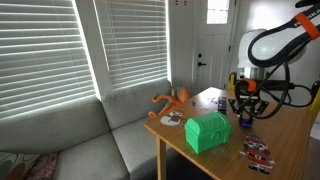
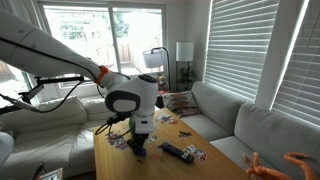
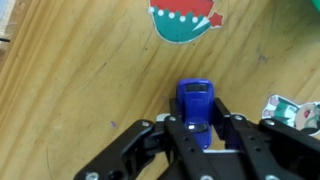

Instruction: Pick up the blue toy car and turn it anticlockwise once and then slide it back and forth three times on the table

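Note:
In the wrist view the blue toy car point(image 3: 194, 98) lies on the light wooden table point(image 3: 80, 90), with its front pointing away from the camera. My gripper point(image 3: 198, 110) is shut on the car, one black finger against each side. In both exterior views the gripper point(image 1: 243, 112) point(image 2: 138, 146) points straight down at the tabletop point(image 1: 290, 140) point(image 2: 120, 166). The car is too small and too covered to make out there.
A green chest-shaped box point(image 1: 207, 131) stands near the table's edge, with an orange toy point(image 1: 172, 100) behind it. Picture cards point(image 1: 258, 152) and a red-and-green cutout point(image 3: 185, 20) lie nearby. A black remote point(image 2: 178, 152) lies on the table. A grey sofa point(image 1: 80, 140) stands beside the table.

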`<action>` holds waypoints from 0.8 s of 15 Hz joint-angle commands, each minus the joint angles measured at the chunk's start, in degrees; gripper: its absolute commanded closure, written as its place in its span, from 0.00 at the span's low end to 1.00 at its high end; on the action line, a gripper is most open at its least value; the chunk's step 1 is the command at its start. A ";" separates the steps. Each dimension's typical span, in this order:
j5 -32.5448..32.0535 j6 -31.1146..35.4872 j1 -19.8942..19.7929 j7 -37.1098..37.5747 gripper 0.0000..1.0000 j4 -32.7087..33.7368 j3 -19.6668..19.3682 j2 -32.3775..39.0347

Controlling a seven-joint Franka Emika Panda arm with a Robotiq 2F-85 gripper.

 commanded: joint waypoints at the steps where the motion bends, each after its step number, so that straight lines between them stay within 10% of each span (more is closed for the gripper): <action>1: -1.88 1.96 -1.41 0.85 0.90 -0.02 -1.40 0.43; 12: -5.43 7.88 -4.80 -0.12 0.90 0.42 -5.14 1.95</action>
